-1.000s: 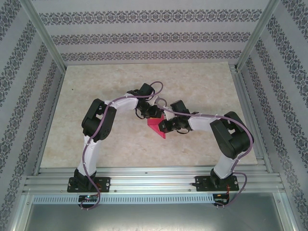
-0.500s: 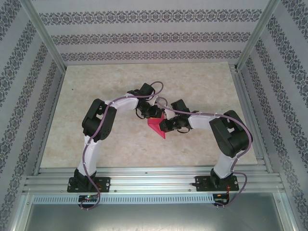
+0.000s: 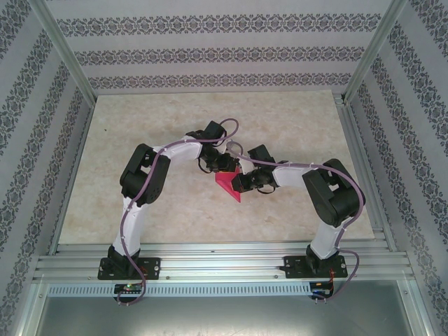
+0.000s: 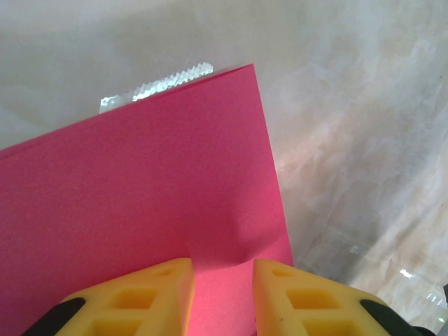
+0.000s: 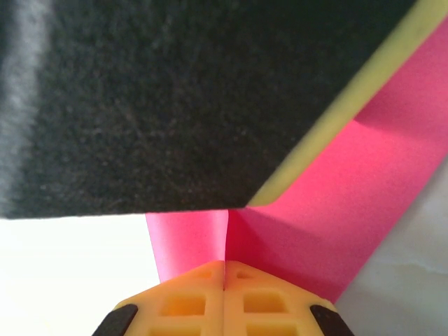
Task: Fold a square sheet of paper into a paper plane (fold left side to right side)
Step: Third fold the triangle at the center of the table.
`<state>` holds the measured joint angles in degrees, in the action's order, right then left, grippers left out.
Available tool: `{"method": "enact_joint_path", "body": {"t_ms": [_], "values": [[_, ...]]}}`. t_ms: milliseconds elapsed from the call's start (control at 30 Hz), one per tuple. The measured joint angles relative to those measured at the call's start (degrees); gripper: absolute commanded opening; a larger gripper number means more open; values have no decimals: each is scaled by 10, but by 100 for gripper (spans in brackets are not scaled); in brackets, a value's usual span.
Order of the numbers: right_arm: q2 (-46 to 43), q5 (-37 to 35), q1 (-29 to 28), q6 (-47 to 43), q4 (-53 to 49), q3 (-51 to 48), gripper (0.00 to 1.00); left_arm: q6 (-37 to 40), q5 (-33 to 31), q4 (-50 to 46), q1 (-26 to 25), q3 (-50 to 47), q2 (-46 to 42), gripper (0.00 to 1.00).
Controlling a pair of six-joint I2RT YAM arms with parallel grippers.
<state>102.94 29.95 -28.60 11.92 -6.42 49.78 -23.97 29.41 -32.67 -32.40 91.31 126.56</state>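
At the middle of the table (image 3: 140, 126), the 2 arms are seen bent inward until their wrists nearly meet, and the pink sheet (image 3: 227, 185) is found lying between them. From above, the sheet is read as a wedge with its point turned toward the near edge, so its long axis is judged to run roughly far to near. The left gripper (image 3: 221, 165) is set at its far left side and the right gripper (image 3: 239, 183) just beside its right side; the right one is the nearer.

In the right wrist view the 2 yellow fingertips (image 5: 189, 294) are pressed together, and a raised ridge of the sheet is clamped between them, the rest spreading ahead and to the right. In the left wrist view the fingers (image 4: 150, 297) are set apart, with pink paper showing in the gap and a shallow dent just ahead; whether anything is nipped there cannot be told.

Since the fold is to be carried from left to right, the part to be moved is judged to lie ahead of the left gripper. A small strip of serrated clear tape (image 4: 157, 87) is seen at the sheet's far edge.
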Motion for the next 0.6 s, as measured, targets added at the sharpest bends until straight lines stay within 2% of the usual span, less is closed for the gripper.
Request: {"method": "enact_joint_path", "body": {"t_ms": [600], "values": [[9, -3, 6, 0, -5, 7, 0, 0, 0, 0, 0, 2, 1, 31]]}}
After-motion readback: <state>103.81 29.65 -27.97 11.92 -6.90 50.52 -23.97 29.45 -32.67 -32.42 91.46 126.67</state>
